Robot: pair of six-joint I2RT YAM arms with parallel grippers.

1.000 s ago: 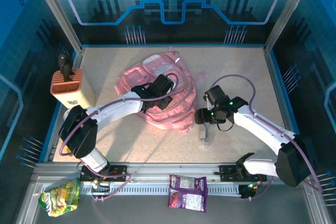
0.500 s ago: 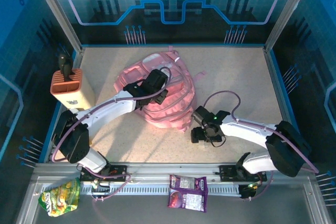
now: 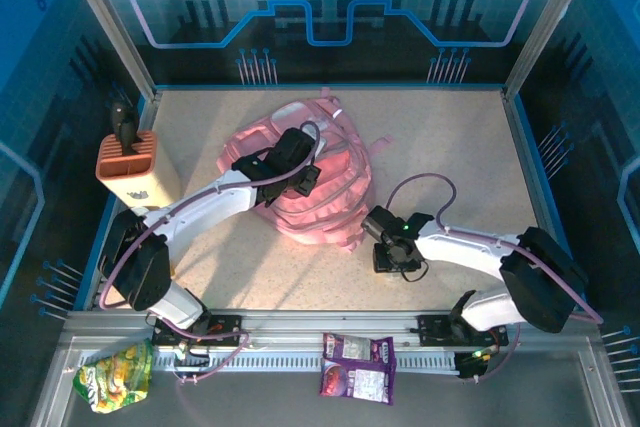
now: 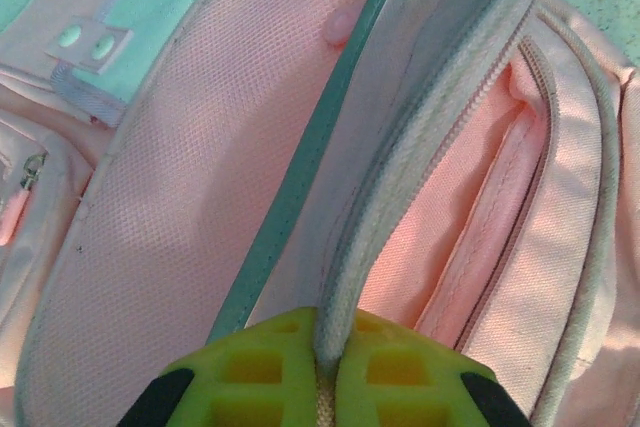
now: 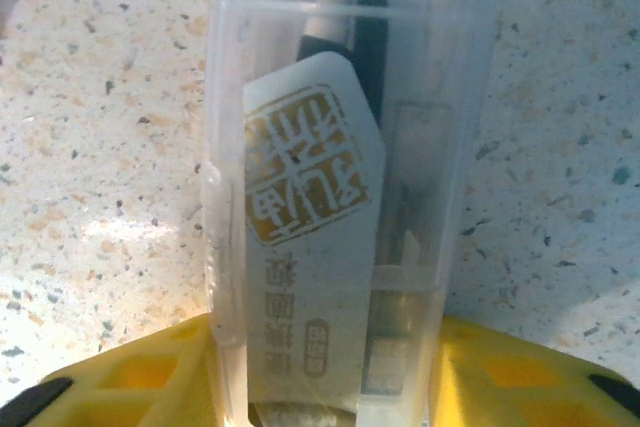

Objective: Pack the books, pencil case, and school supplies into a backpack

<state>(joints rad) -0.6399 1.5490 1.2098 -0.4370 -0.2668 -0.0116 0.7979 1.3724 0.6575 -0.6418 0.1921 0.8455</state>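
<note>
Pink fabric takes up most of the left wrist view: the backpack (image 3: 322, 209) lies slumped a little left of centre on the speckled table (image 3: 455, 147), its main compartment gaping and the pale pink lining showing inside. Left gripper (image 4: 328, 345) is pressed together on the pale corded zip edge (image 4: 400, 177) of that opening; the cord runs straight down between the two yellow-green pads, which meet around it. From above, the left arm reaches in from the near left and ends over the upper middle of the bag. Mint-green panel with raised dots sits at the bag's far-left corner in the wrist view. Right gripper (image 5: 330, 352) is down at table level, just beside the backpack's near right corner. It pinches the school supplies (image 5: 300, 197), a slim clear case that rests on the table top, with one yellow pad against each long side wall. Inside the case: a dark pointed stick and a white label (image 5: 305, 177) with a gold seal-like print. Orange-and-cream block holder (image 3: 135, 169) stands at the table's left edge, well apart from the bag. Green snack bag (image 3: 115, 375) and purple snack packet (image 3: 358, 367) lie on the grey rail in front of the arm bases.
</note>
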